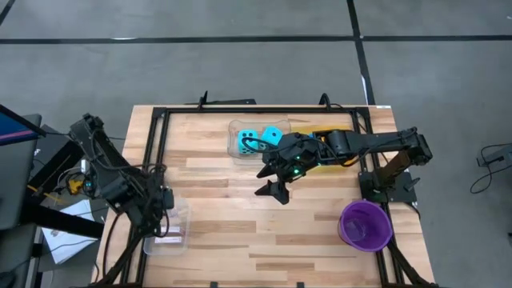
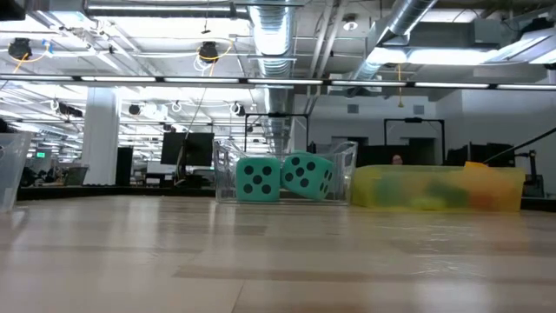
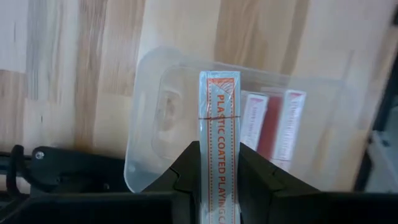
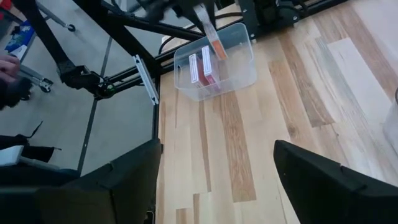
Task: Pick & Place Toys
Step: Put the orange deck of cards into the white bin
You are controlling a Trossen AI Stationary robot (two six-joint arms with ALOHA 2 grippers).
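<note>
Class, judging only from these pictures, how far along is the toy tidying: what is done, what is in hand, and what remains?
Done: two turquoise foam dice sit in the clear rectangular tray, and two card packs lie in the clear plastic tub.
In hand: the left gripper holds an orange-and-white playing-card box above that tub.
Left: releasing that box. The right gripper hangs open and empty over the table.

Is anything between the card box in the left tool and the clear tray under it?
Nothing visible. The left tool holds the card box on edge directly over the clear tray. Two similar boxes already stand in the tray, off to one side of the held box.
</note>
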